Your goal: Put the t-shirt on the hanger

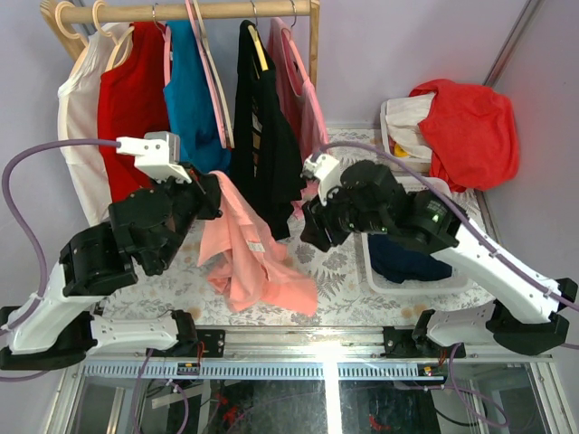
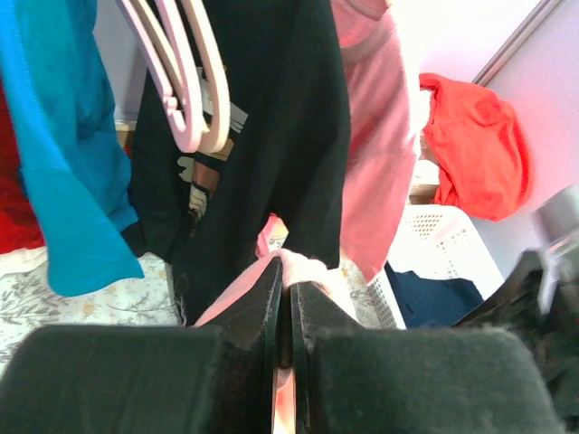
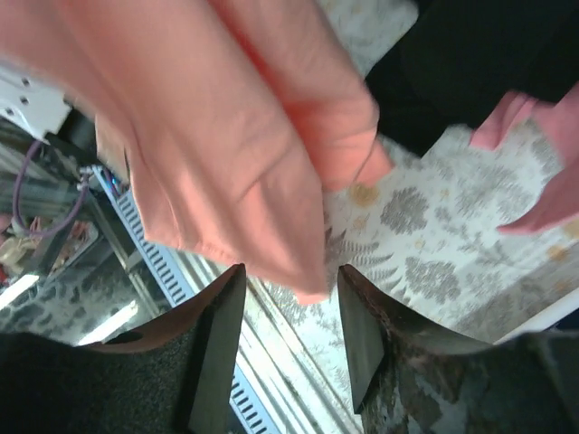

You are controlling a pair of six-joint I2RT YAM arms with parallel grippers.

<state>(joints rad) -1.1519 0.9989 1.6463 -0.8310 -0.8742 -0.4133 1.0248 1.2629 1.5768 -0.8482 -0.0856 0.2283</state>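
T-shirt (image 1: 258, 262) pinched in L claw (image 2: 288, 276), R claw (image 3: 289, 280) jaws apart

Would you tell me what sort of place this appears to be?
Probably a lab mock-up of a laundry corner: a wooden clothes rail hung with garments, a white laundry basket holding clothes, and a floral-covered table.

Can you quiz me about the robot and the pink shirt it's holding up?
1. True or false: the left gripper is shut on the t-shirt.
2. The right gripper is: A open, B shut, C out of view.
3. Fill in: the shirt draped on the far white basket is ___.
Key: 1 true; 2 A; 3 red.
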